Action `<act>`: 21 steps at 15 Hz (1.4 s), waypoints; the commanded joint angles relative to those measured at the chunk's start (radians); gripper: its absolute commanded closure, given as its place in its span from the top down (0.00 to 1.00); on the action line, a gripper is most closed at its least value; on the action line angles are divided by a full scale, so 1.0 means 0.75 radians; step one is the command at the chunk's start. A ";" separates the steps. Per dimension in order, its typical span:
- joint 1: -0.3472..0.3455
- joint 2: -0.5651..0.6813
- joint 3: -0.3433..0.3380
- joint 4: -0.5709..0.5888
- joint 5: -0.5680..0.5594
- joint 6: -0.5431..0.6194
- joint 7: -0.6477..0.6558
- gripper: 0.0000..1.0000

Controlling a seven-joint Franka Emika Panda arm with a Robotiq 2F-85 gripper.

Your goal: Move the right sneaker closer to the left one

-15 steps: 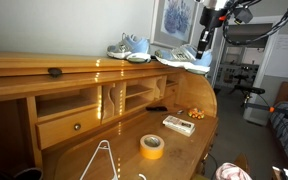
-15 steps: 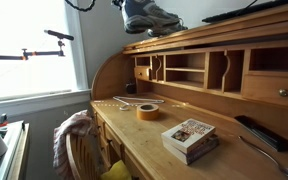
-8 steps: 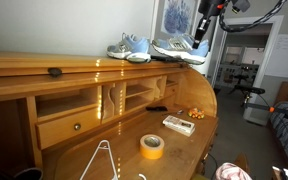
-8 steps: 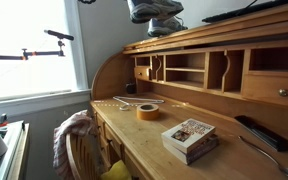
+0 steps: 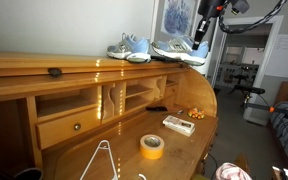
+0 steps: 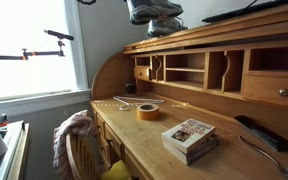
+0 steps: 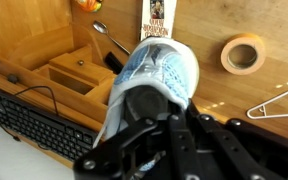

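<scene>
The gripper (image 7: pixel 144 125) is clamped on the heel of the right sneaker (image 7: pixel 159 72). Its dark fingers press on the back of the shoe, and the blue heel points away from the wrist camera. In an exterior view the gripper (image 5: pixel 202 30) hangs down from above, at the end of the desk top near the doorway.

The right sneaker (image 5: pixel 179 50) looks to be held a little up off the wood, not resting on it. In the wrist view you can see past it to the open desk far below, with a roll of tape (image 7: pixel 244 52), a book (image 7: pixel 156 18) and a wire hanger (image 7: pixel 280 98). So at least part of the shoe hangs out over the edge.

The left sneaker (image 5: pixel 129 47) sits on the flat top of the wooden desk (image 5: pixel 44 66). The toe of the right sneaker is just beside it. I cannot tell if the two touch.

Most of the job looks done — the shoe has been picked up and is close to its twin. What is left is to set it down flat on the desk top and open the fingers. The top is narrow, so I think the whole sole must land on the wood, or the shoe could tip off.
</scene>
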 commanded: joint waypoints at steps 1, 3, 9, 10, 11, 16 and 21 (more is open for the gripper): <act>0.018 0.002 -0.013 0.005 -0.006 -0.007 0.004 0.09; 0.018 0.029 -0.013 0.052 -0.001 -0.014 0.000 0.02; 0.035 0.115 -0.018 0.183 0.025 -0.037 -0.047 0.02; 0.036 0.131 -0.021 0.208 0.029 -0.040 -0.051 0.02; 0.037 0.145 -0.027 0.231 0.038 -0.041 -0.062 0.02; 0.037 0.218 -0.065 0.337 0.098 -0.055 -0.116 0.02; 0.034 0.302 -0.097 0.445 0.151 -0.075 -0.211 0.02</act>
